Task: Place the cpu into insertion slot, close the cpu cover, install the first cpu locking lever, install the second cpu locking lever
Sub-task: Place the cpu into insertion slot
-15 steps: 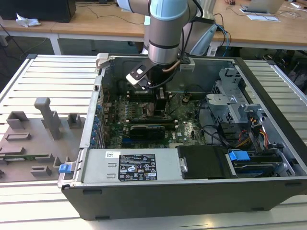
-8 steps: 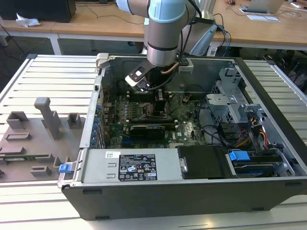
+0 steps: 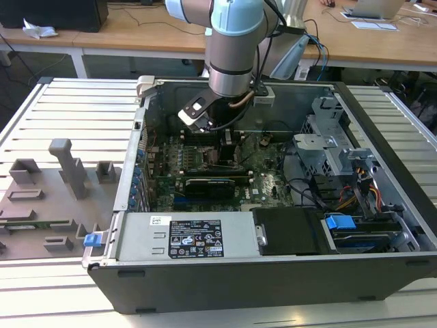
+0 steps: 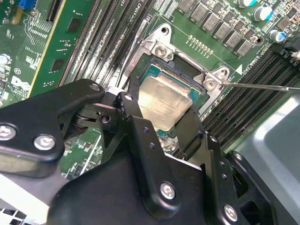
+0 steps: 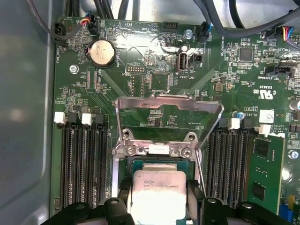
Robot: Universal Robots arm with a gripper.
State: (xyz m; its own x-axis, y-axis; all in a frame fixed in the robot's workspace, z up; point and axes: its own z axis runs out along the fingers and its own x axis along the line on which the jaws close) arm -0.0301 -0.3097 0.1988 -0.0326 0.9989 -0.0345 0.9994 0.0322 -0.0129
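The cpu (image 4: 164,105), a small square chip with a dull silver top, lies between my two black fingers over the insertion slot (image 4: 186,74), roughly level in its black frame. In the first wrist view the cpu (image 5: 158,190) is flanked by the fingers (image 5: 194,192) and the slot's rim (image 5: 140,165) shows just beyond it. My gripper (image 4: 161,112) looks shut on the chip's edges. The cpu cover (image 5: 168,104) stands raised on its hinge behind the slot. A thin locking lever (image 4: 262,86) sticks out sideways, unlatched. In the exterior view the gripper (image 3: 229,147) reaches down into the open case.
Long memory slots (image 5: 82,164) run along both sides of the socket. A black long card (image 3: 208,184) crosses the green motherboard (image 3: 266,181) nearer the camera. A power supply (image 3: 184,236), a drive cage (image 3: 328,137) and the case walls surround the board. Grey fixtures (image 3: 54,184) lie on the exterior view's left.
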